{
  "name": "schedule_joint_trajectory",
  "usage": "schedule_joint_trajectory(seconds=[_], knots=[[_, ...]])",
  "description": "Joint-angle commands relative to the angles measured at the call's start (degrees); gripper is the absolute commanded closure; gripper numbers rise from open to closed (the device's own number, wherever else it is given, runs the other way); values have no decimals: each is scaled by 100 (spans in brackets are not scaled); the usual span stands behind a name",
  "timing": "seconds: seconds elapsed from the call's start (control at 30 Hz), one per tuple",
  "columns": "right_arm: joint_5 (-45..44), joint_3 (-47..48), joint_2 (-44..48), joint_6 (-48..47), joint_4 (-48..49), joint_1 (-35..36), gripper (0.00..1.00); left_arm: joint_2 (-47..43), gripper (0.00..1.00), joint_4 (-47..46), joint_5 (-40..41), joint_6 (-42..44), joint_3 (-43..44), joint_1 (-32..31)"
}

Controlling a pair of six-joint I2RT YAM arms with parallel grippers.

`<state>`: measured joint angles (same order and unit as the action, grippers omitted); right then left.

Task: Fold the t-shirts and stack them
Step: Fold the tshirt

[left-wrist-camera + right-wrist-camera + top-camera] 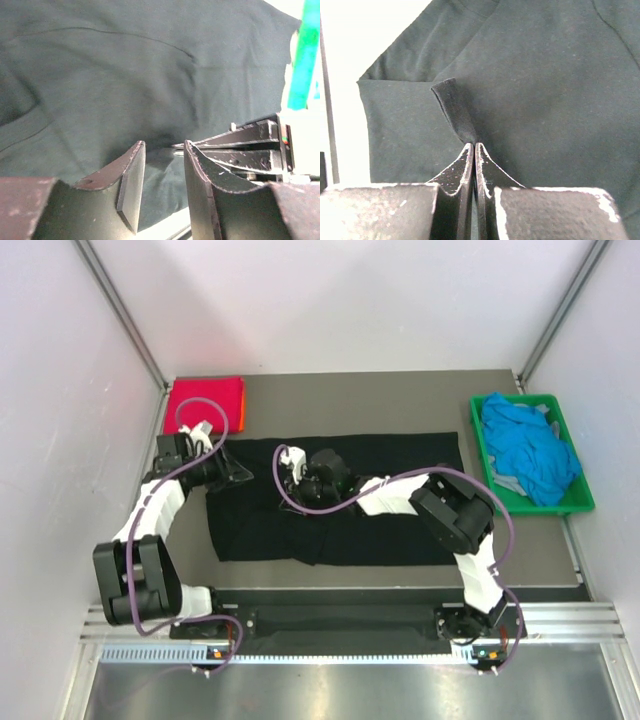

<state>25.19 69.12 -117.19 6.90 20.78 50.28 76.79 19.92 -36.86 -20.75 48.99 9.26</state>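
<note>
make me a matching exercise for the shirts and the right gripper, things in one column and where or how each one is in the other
Things:
1. black shirt
2. red shirt
3. blue shirts
4. right gripper

Place or state:
a. heaped in the green crate
b. shut on a pinch of black cloth
c. spread out in the middle
d. folded, at the far left corner

Pairs: 1-c, 2-d, 3-a, 4-b

black t-shirt (400, 535) middle beneath right arm (385, 498) (top view), green crate (304, 65) at right
</note>
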Motion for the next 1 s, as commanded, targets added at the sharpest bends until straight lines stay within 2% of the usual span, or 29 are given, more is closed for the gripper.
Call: schedule_joint_trajectory(seconds=[0.0, 0.1, 0.2, 0.23, 0.27, 0.33, 0.43, 0.47, 0.7, 0.97], knots=[[337, 225, 55, 75, 427, -115, 100, 301, 58, -111, -980, 448, 207, -90], [478, 303, -32, 154, 445, -185, 100, 292, 58, -199, -1051, 939, 172, -143], [645, 435, -137, 250, 392, -264, 100, 179, 62, 125, -316, 1720, 321, -301], [741, 479, -164, 268, 375, -291, 100, 65, 62, 82, 183, 1889, 295, -328], [837, 558, -216, 277, 322, -291, 100, -206, 60, -109, 205, 2178, 173, -319], [900, 628, -252, 286, 278, -300, 100, -497, 60, -548, -248, 2644, -73, -328], [1005, 664, -305, 321, 296, -308, 100, -894, 59, -1611, -462, 2821, -732, -337], [1032, 699, -305, 330, 296, -326, 100, -868, 59, -1667, -541, 2901, -768, -337], [1181, 708, -393, 435, 304, -414, 100, -104, 60, -394, -1744, 4314, -171, -389], [1295, 699, -454, 593, 480, -502, 100, 318, 60, 99, -1754, 5089, 145, -609]])
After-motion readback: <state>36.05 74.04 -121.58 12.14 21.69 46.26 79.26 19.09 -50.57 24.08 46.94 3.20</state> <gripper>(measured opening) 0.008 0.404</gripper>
